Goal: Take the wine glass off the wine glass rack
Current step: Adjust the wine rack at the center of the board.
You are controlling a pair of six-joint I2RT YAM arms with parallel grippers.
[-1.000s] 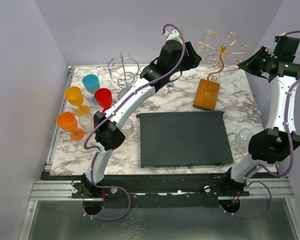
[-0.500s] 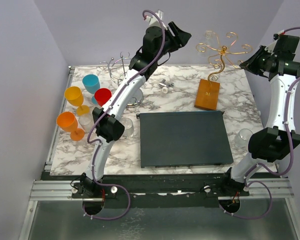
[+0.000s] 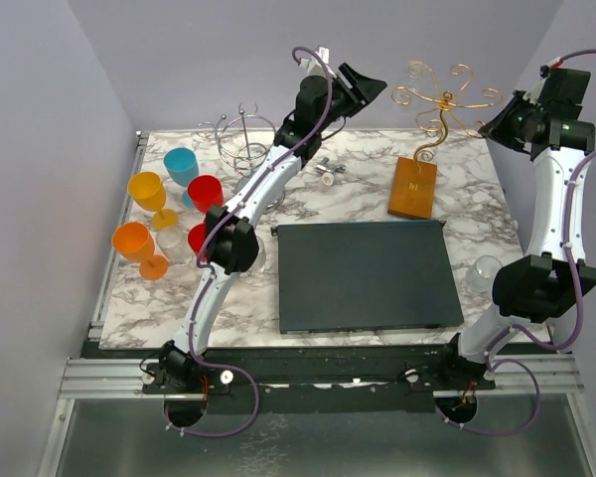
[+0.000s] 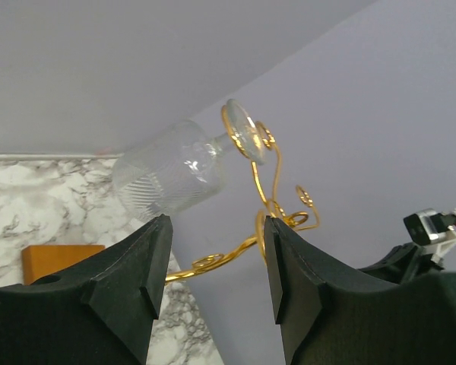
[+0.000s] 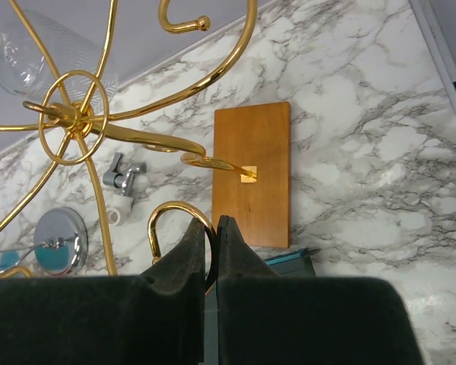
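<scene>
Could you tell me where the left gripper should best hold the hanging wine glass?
Probably the ribbed bowl of the wine glass, straight ahead of the open left gripper: it hangs free and tilted toward the fingers, while the foot sits hooked in the wine glass rack.

Right wrist view: marble table [image 5: 365, 152] beneath the right fingers [image 5: 235, 262]. Dark mat [image 5: 290, 262] corner just right of those fingers. Small metal fitting [image 5: 127, 176] up and left of them, round chrome disc [image 5: 58, 236] further left, about level with the fingertips.

Top view: chrome wire stand [image 3: 246, 144] left of and nearer than the left fingers [image 3: 363, 87]. Teal cup [image 3: 182, 166], yellow cup [image 3: 147, 189], orange cup [image 3: 134, 241] and two red cups [image 3: 206, 191] well left of them, grouped close. Clear glass [image 3: 485, 270] well below the right fingers, near the table's right edge. Lilac wall [image 4: 175, 46] behind the left fingers.
</scene>
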